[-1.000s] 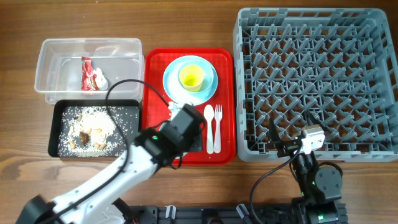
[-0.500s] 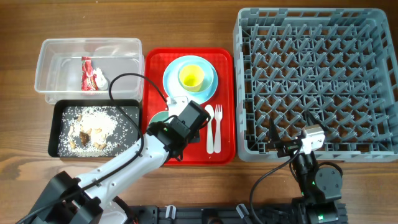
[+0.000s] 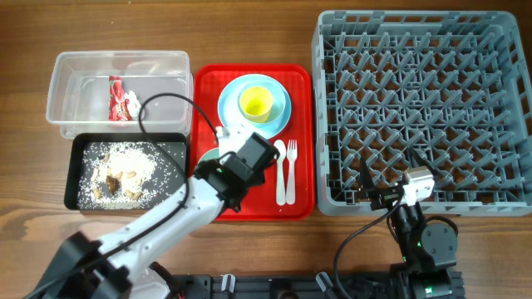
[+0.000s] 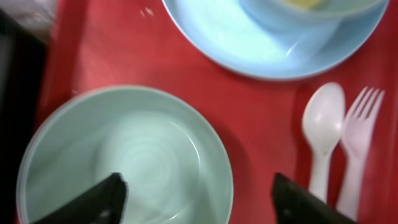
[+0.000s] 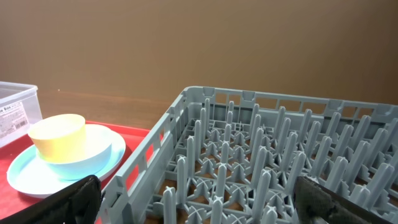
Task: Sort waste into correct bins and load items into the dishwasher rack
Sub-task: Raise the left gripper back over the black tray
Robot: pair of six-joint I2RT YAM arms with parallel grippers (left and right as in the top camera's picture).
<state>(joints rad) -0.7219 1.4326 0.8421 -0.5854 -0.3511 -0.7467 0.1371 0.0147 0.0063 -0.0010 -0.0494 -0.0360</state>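
Pale green bowl (image 4: 124, 155) sits mouth-up under my wide-open, empty left gripper (image 4: 198, 186). Spoon (image 4: 323, 130) and fork (image 4: 360, 137) lie parallel, heads toward the light blue plate (image 4: 249, 43). My right gripper (image 5: 196, 193) gapes empty.

Smooth and glossy: round pale green bowl (image 4: 134, 155). Flat red plastic tray (image 4: 112, 56) has a slight sheen, big grey moulded-plastic rack (image 5: 273, 98) is matt. Brown wood-grain table (image 3: 25, 33).

Left pincer (image 4: 198, 186) slightly farther up the red tray (image 4: 255, 124), pale green bowl (image 4: 124, 155) newly uncovered.
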